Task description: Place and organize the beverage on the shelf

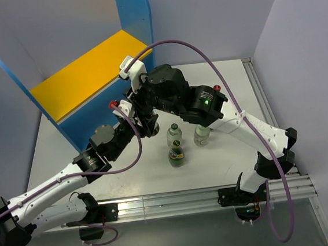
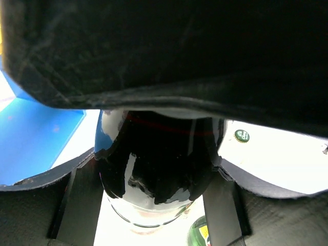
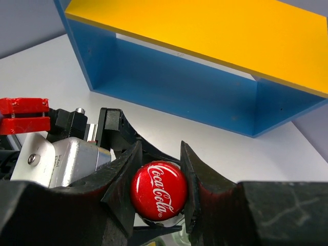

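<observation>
The left tool (image 2: 154, 190) is clamped on the dark body of a cola bottle (image 2: 154, 154). The right tool (image 3: 159, 190) has its jaws pressed against both sides of the red cap (image 3: 159, 197), seemingly of the same bottle. It is held just in front of the shelf (image 1: 83, 72); whether it rests on the bench (image 1: 226, 169) is hidden. One grip should probably release before any lift. Then keep the bottle upright, clear of the small bottles (image 1: 177, 155), and set it well back on the yellow board (image 3: 205, 31).
</observation>
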`<state>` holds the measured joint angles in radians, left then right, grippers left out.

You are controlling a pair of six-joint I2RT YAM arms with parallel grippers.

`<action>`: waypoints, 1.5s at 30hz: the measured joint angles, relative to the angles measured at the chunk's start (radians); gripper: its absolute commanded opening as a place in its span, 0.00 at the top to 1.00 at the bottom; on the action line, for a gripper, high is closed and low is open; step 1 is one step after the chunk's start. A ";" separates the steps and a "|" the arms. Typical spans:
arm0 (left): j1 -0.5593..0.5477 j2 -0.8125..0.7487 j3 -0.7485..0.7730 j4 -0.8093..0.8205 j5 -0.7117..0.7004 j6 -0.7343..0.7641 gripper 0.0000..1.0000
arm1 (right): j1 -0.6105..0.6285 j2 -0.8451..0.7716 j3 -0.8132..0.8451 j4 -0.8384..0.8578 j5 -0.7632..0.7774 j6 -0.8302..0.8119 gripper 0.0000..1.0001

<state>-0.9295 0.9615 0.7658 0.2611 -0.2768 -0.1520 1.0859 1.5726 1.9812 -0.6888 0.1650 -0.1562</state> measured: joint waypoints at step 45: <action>0.254 0.532 0.911 -0.475 -0.222 0.008 1.00 | 0.027 -0.739 -0.592 0.274 0.460 0.148 0.01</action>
<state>-0.6750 1.4937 1.6764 -0.2134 -0.4988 -0.1440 1.1130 0.8333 1.3888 -0.4152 0.6254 -0.0082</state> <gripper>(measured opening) 0.694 0.982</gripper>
